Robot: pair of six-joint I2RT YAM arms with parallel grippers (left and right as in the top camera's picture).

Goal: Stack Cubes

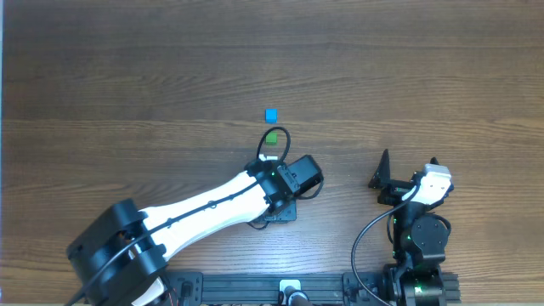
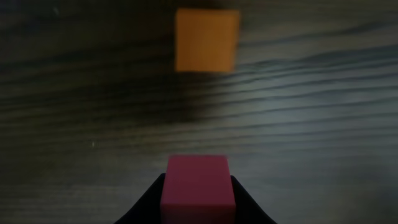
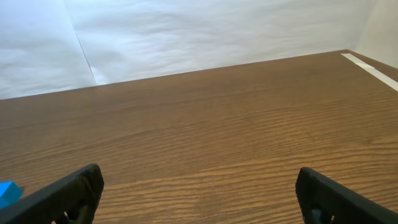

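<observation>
Top view: two cubes in sight, one small blue cube (image 1: 271, 116) lying on the brown wood-grain surface (image 1: 127, 76) and one small green cube (image 1: 272, 138) just beside it, at the tip of the left gripper (image 1: 269, 151). Left wrist view adds the grip: its two fingers are clamped on both flanks of the near cube, with another cube apart beyond. Right gripper (image 3: 199, 186) sits well away with its fingers spread wide, and its wrist view catches a corner of the blue cube.

no text or labels can be read.
</observation>
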